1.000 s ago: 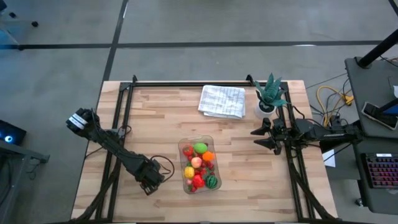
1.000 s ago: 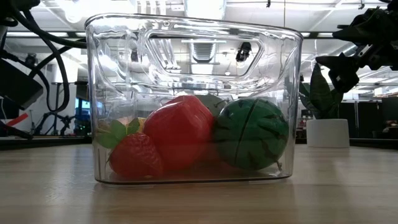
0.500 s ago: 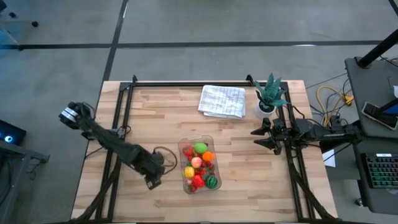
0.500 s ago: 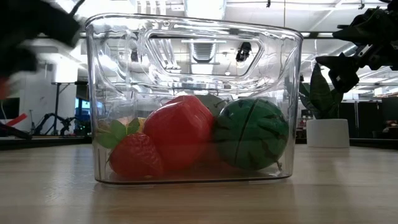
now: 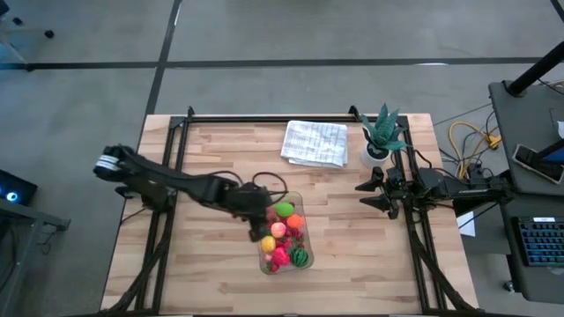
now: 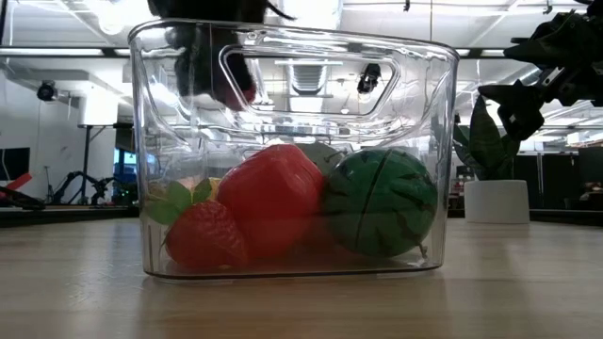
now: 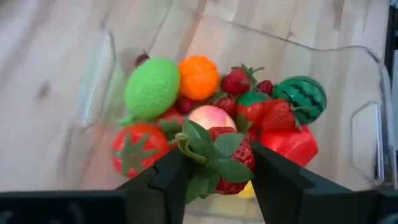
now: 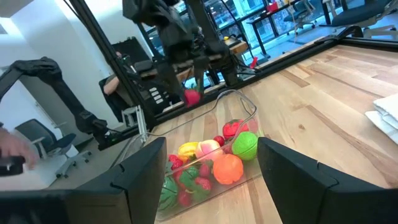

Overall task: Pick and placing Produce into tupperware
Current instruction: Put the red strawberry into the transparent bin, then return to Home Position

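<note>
The clear tupperware (image 5: pixel 291 195) sits on the wooden table just near of its middle. It holds the produce: a lime-green lemon (image 7: pixel 152 87), an orange (image 7: pixel 199 78), a striped melon (image 7: pixel 301 96), a tomato (image 7: pixel 134 149) and small strawberries. My left gripper (image 5: pixel 263 214) hovers over the tupperware's left part, shut on a red strawberry (image 7: pixel 235 157) with green leaves. In the low view the tupperware (image 6: pixel 283 38) fills the front, and the left gripper shows dimly behind its top. My right gripper (image 5: pixel 361 195) waits open near the table's right edge, pointing at the tupperware. My left gripper pinches the strawberry's red body (image 7: pixel 244 160) between its two fingers (image 7: pixel 174 177), coming from above and pointing down. The green leaf crown (image 7: pixel 208 146) sticks out in front of the fingers. In the right wrist view the strawberry (image 8: pixel 193 97) hangs lifted clear above the tupperware's rim.
A white folded cloth (image 5: pixel 315 143) lies toward the far edge. A spiky green plant in a white pot (image 5: pixel 381 136) stands at the far right corner, close to the right arm. Bare wood spreads on the table's left (image 5: pixel 203 158) and near sides.
My left gripper has swung from the table's near-left area toward the right and far edges and has risen. It now stands above the tupperware's left part instead of beside it. The right arm and the tupperware have kept still.
</note>
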